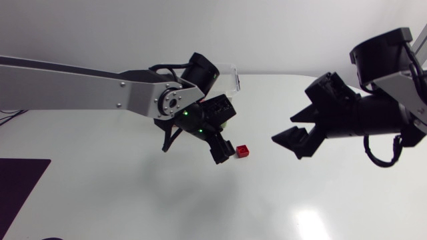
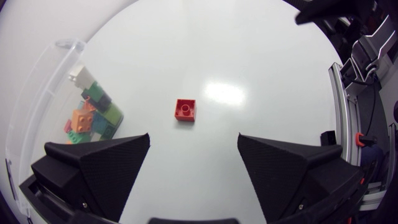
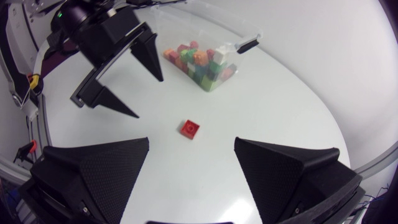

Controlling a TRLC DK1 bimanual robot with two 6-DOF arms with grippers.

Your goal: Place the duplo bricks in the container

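Left wrist view: clear container (image 2: 37, 106) holds mixed-colour duplo bricks (image 2: 93, 116).

light: bright, overhead | glare: on table (image 2: 224, 93) | shadows: soft | wrist views: edges bowed

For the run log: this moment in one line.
left hand open, by red brick | right hand open, empty | red brick on table, outside container

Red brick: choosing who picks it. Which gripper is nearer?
Left. The left gripper hovers right beside the red brick; the right gripper hangs farther off, opposite.
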